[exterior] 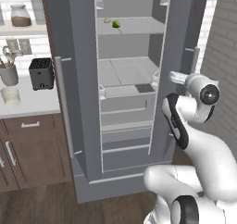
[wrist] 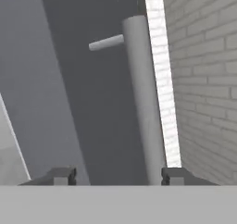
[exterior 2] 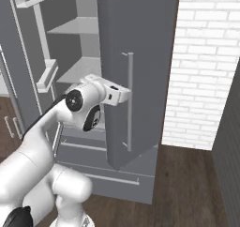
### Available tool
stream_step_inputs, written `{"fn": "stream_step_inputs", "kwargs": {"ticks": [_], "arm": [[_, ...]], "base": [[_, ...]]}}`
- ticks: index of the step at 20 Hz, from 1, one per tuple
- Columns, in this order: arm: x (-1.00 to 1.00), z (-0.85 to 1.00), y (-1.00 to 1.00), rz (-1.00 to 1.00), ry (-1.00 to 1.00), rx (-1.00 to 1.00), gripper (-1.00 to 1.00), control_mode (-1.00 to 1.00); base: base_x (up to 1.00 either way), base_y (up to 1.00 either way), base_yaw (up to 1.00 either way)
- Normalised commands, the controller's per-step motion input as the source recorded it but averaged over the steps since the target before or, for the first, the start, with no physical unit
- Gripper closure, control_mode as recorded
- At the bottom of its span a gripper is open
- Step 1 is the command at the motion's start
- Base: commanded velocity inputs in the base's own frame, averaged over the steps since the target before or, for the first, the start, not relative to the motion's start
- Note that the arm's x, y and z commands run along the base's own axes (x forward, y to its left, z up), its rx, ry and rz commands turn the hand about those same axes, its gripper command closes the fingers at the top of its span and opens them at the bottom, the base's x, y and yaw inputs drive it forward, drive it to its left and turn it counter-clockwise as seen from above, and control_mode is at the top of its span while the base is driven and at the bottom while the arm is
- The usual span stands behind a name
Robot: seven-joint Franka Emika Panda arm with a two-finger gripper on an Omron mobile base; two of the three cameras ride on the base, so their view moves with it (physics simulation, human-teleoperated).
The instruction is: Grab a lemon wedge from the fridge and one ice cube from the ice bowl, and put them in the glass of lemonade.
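Gripper [wrist: 118, 176] at fridge door handle [wrist: 144, 102], jaws apart, holding nothing.
Handle stands just inside the right fingertip [wrist: 173, 176]. Beyond, fridge [exterior: 83, 79] is open; lemon wedge [exterior: 116, 24] sits on upper shelf [exterior: 139, 26], small pale item [exterior: 107, 20] beside it.

The white arm's two-finger gripper [wrist: 118, 176] sits at the tall grey two-door fridge [exterior: 83, 79], its two tips set apart on either side of the long slim silver vertical handle [wrist: 144, 102] on the open right door [exterior 2: 140, 57]; the handle runs just ahead of the claw, nearer one tip. Beyond the door, to the claw's right, stands the white brick wall [exterior 2: 206, 66]. To its left lies the open fridge interior, where the tiny yellow-green lemon wedge [exterior: 116, 24] rests on an upper shelf [exterior: 132, 28], above the claw. Farther left, a black toaster [exterior: 41, 73] stands on the white counter [exterior: 32, 102].
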Motion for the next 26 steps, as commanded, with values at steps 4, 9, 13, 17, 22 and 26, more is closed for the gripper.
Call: {"fn": "stream_step_inputs", "kwargs": {"ticks": [4,9,13,17,22,26], "arm": [[-0.80,1.00,0.49,-0.08,0.01,0.05,-1.00,-1.00],[-0.57,0.98,0.85,-0.12,0.19,0.10,-1.00,-1.00],[0.05,0.44,0.73,-0.11,0.48,0.13,-1.00,-1.00],[0.33,-0.11,0.16,0.00,0.22,0.10,-1.00,-1.00],[0.76,-0.48,0.00,0.00,0.00,0.00,-1.00,-1.00],[0.96,-0.42,0.00,0.00,0.00,-0.03,-1.00,-1.00]], "base": [[0.00,0.00,0.00],[0.00,0.00,0.00],[0.00,0.00,0.00],[0.00,0.00,0.00],[0.00,0.00,0.00],[0.00,0.00,0.00]]}}
